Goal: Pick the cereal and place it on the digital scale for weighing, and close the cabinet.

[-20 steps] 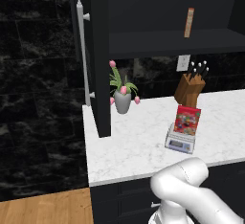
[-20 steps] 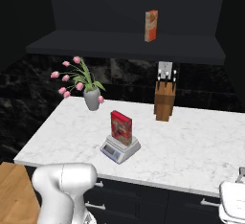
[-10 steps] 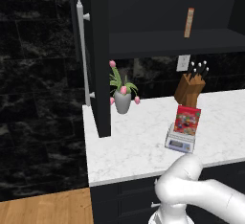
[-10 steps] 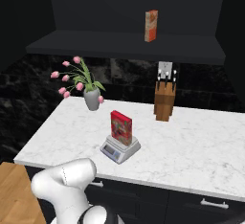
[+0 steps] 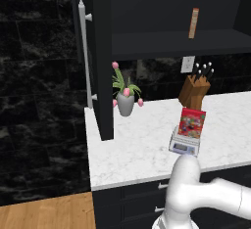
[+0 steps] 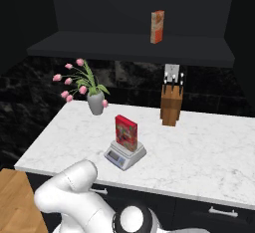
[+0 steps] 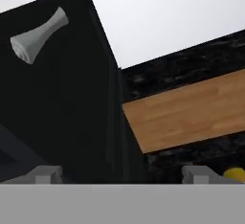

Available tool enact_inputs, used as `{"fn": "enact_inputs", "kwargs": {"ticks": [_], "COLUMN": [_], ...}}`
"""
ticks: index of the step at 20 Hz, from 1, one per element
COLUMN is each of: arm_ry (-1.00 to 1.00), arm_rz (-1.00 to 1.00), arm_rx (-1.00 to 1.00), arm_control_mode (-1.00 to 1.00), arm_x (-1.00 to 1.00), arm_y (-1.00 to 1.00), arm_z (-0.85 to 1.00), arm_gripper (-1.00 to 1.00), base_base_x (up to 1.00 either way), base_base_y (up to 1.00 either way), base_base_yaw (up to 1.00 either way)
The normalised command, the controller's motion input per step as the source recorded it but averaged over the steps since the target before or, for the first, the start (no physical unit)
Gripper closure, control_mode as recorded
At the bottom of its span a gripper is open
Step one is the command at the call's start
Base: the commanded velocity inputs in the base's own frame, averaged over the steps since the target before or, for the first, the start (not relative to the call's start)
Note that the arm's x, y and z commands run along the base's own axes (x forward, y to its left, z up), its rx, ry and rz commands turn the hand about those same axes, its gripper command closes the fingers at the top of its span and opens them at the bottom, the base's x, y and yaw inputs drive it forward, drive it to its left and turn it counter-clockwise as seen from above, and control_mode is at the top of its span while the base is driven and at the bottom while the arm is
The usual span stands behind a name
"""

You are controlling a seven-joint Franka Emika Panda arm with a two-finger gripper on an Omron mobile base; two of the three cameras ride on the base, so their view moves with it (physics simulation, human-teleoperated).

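Beside a dark cabinet front (image 7: 72,122), the gripper (image 7: 122,174) stands spread wide, holding and touching nothing.

A thin red cardboard cereal box (image 6: 126,133) speckled with multicoloured rounds, silver-grey square scale (image 6: 124,154), white grey-veined marble bench (image 6: 209,152), flat black cabinet door (image 5: 101,61).

cereal (image 6: 126,133) upright on digital scale (image 6: 125,154), apparently centred

Both base cameras look down from behind the arm, left and right, sharing the bench (image 5: 142,149); the hand camera sits near a dark cabinet face.
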Motion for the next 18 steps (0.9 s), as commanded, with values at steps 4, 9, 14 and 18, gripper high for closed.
{"fn": "enact_inputs", "kwargs": {"ticks": [4,9,14,18], "arm_ry": [-0.08,0.1,0.03,-0.04], "arm_rz": [0.04,0.0,-0.08,-0.09], "arm_rx": [-0.11,-0.17,-0.37,-0.53], "arm_control_mode": [-1.0,-1.0,-1.0,-1.0], "arm_x": [0.49,0.39,-0.2,-0.16], "arm_y": [0.45,0.53,0.92,1.0], "arm_z": [0.71,0.61,0.83,0.96], "arm_gripper": [-1.0,-1.0,-1.0,-1.0], "base_base_x": [0.0,0.0,0.0,0.0], "base_base_y": [0.0,0.0,0.0,0.0], "base_base_yaw": [0.0,0.0,0.0,0.0]}}
